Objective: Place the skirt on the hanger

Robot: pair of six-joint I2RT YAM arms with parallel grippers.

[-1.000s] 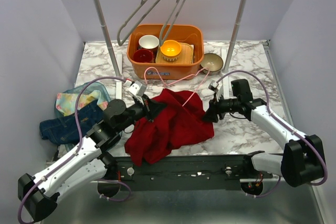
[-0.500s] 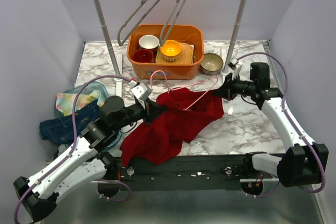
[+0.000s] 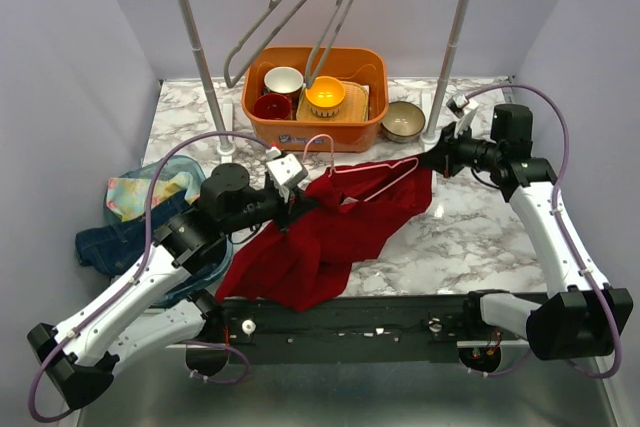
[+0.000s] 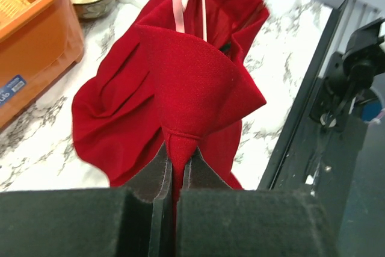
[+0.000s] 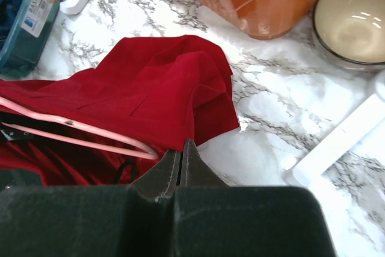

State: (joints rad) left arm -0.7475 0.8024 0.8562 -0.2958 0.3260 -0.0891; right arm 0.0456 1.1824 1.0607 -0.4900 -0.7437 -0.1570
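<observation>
One orange basket (image 3: 340, 133) behind red skirt (image 3: 320, 237)

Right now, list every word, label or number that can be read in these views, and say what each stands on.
"BASIN": white-and-yellow sticker on the teal plastic tub, right wrist view; its smaller print is blurred.
Blue label on the orange plastic basket: letters cut off and blurred, unreadable.
No other text visible.
</observation>
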